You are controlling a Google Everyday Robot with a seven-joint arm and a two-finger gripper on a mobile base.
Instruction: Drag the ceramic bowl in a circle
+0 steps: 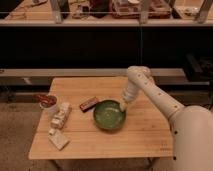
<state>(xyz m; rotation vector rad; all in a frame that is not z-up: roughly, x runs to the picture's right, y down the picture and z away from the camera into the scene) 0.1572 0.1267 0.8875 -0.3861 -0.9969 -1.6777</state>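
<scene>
Bowl [109, 114] mid-table [145, 137], upright | gripper [123, 105] at its right rim, grip state: cannot tell | brown bar [89, 103] just left of bowl | cup [49, 105] far left
</scene>
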